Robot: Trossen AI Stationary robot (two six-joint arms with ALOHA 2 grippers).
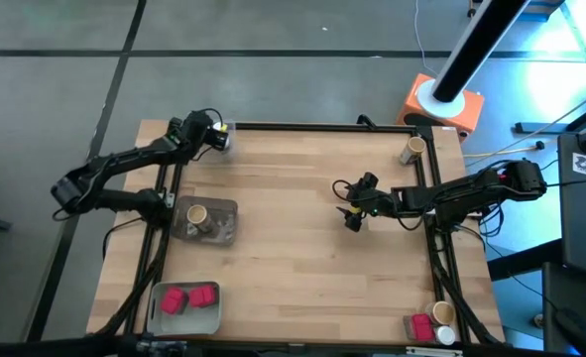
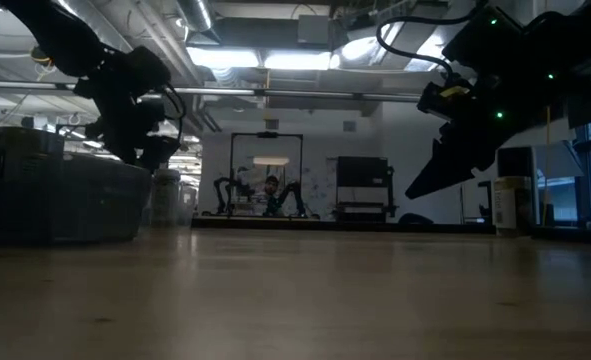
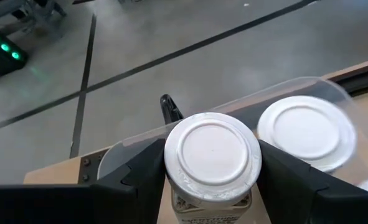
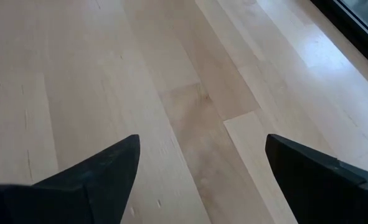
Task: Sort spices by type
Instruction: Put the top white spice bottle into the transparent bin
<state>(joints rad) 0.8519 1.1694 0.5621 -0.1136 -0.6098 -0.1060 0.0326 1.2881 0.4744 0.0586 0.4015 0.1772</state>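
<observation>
High view: my left end effector [image 1: 216, 137] is at the far-left corner of the worktop [image 1: 293, 228], over a clear tray [image 1: 223, 142] there. My right end effector [image 1: 353, 210] hangs above bare wood right of centre, nothing near it. Down the left side: a grey tray [image 1: 228, 226] holding a tan-lid jar [image 1: 197, 214] plus maybe one more, can't tell. Near-left tray [image 1: 159, 319] has 2 red boxes [image 1: 188, 298]. Still loose: a tan jar [image 1: 412, 151] at the far-right corner, and at the near-right corner a red box [image 1: 420, 326], a tan-lid jar [image 1: 442, 314] and a white-lid jar [image 1: 445, 335], all close together.

Low view: both arms up off the worktop; left tool by the trays, right tool in mid-air. Little else readable.

Left wrist view: I'm clamped on a white-lid jar [image 3: 212, 155], fingers [image 3: 140, 171] tight on both sides, held above the clear tray [image 3: 308, 87]. 2 other white-lid jars [image 3: 307, 132] already sit in it, one just beside mine.

Right wrist view: fingers [image 4: 103, 165] spread wide, nothing between them, only wood below.

Progress, my read: roughly halfway. Reds 2 placed, whites 2 placed + 1 abt to go in, tans at least 1. Left to do: the 4 on the right side, each to its matching tray.
</observation>
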